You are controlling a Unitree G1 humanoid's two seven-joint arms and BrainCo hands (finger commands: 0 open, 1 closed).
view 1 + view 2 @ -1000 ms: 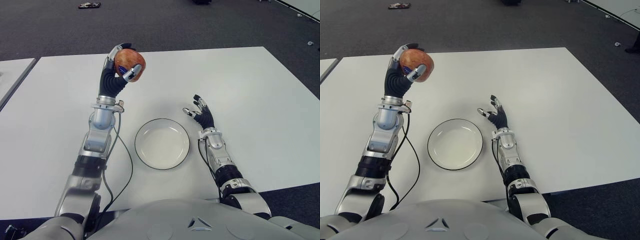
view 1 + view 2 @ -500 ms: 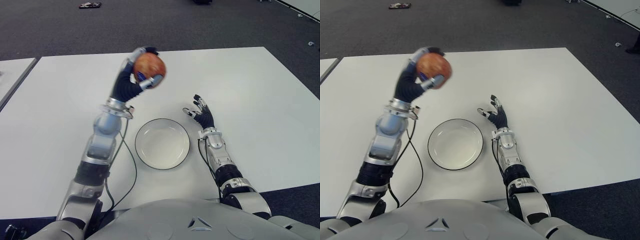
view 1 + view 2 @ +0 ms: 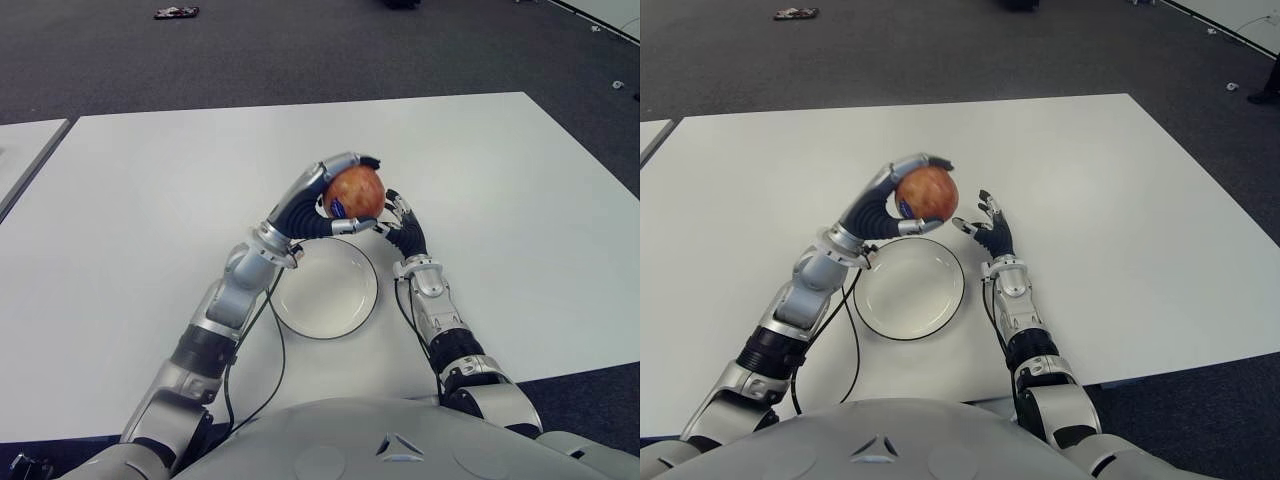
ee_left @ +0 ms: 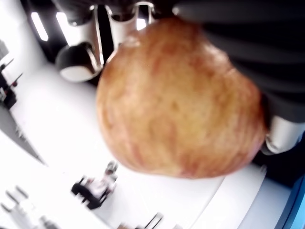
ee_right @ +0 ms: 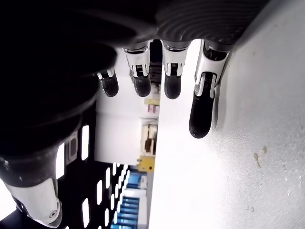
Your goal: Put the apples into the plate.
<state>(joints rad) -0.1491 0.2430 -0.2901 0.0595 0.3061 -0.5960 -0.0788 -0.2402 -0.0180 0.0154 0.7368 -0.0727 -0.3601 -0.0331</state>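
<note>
two head eyes look down on one white table (image 3: 150, 200); each wrist camera sits close behind its fingers

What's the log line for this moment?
left hand: shut on apple, raised near plate's far rim | plate: empty | right hand: open, idle right of plate | apple not placed

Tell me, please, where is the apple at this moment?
The apple is held in the left hand, raised over the far rim of the white plate, just left of the open right hand.
</note>
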